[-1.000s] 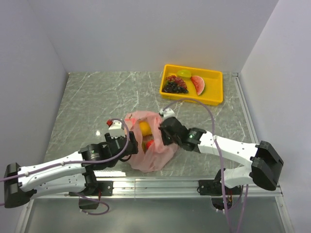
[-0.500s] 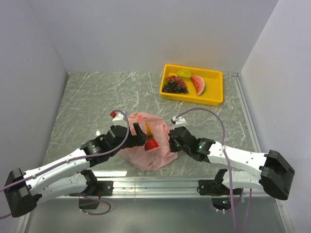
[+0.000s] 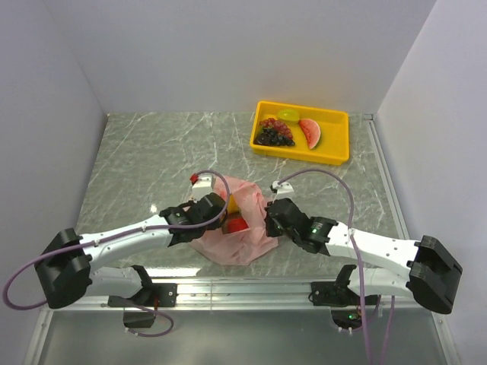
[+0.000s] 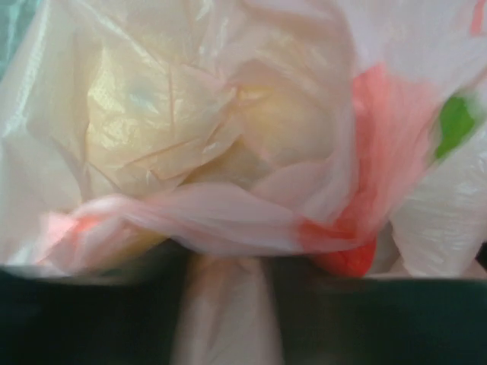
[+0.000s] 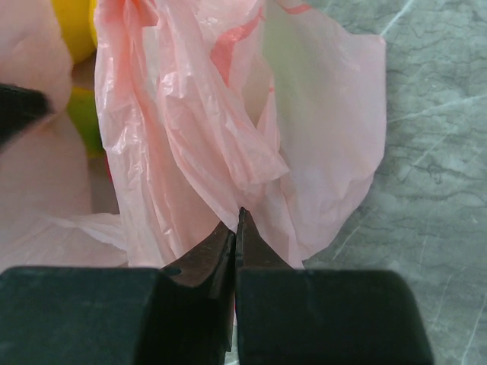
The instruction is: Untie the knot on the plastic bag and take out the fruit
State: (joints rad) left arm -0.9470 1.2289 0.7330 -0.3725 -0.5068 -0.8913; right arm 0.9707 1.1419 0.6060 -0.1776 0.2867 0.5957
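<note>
The pink plastic bag lies crumpled between my two arms, its mouth spread. Fruit shows inside it: a red one and a yellow piece. My left gripper reaches into the bag from the left. In the left wrist view the left gripper is closing on a bunched fold of bag film, with red fruit and green fruit behind the plastic. My right gripper is shut on the bag's right edge, its tips pinching the film. I cannot make out the knot.
A yellow tray at the back right holds a dark grape bunch, a watermelon slice and a green piece. White walls close the left, back and right. A metal rail runs along the near edge.
My left gripper has moved right into the bag's mouth and is closing on a fold of plastic. The right gripper drew the bag edge nearer.
</note>
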